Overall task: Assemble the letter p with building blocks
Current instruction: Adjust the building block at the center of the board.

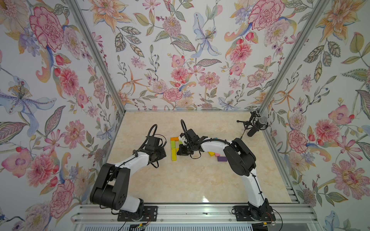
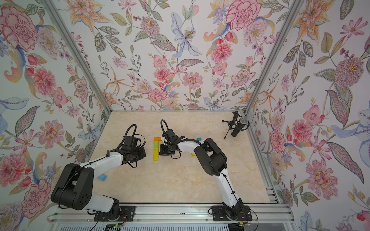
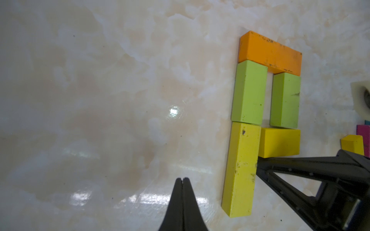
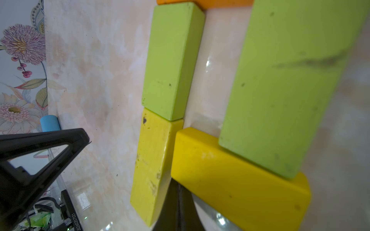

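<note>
The letter is laid out in building blocks at the middle of the table (image 1: 180, 180). An orange block (image 3: 270, 53) is set crosswise at the far end. Its near edge is met by the far ends of a left green block (image 3: 249, 93) and a right green block (image 3: 285, 100), and only a narrow strip of bare marble is seen between them. The stem is carried toward the near side by a long yellow block (image 3: 240, 172), butted end to end against the left green block. The loop is closed by a short yellow block (image 3: 280, 143), laid across the near end of the right green block with its left end against the stem.

The left gripper (image 3: 182, 180) is seen with its tips pressed together on nothing, just left of the stem and apart from it. The right gripper (image 4: 178, 186) is likewise closed and empty. Its tip is tucked into the corner formed by the stem's right side and the short yellow block's near edge, close against both.

Wide bare marble is found left of the stem and across the near half of the table. To the right, partly hidden by the right arm, a spare yellow block (image 1: 211, 154), a pink block (image 1: 217, 155), a purple block (image 1: 222, 159) and a teal block (image 2: 198, 139) are scattered. A blue block (image 2: 102, 177) is seen near the left wall. The far right corner is taken by a microphone (image 1: 257, 125).
</note>
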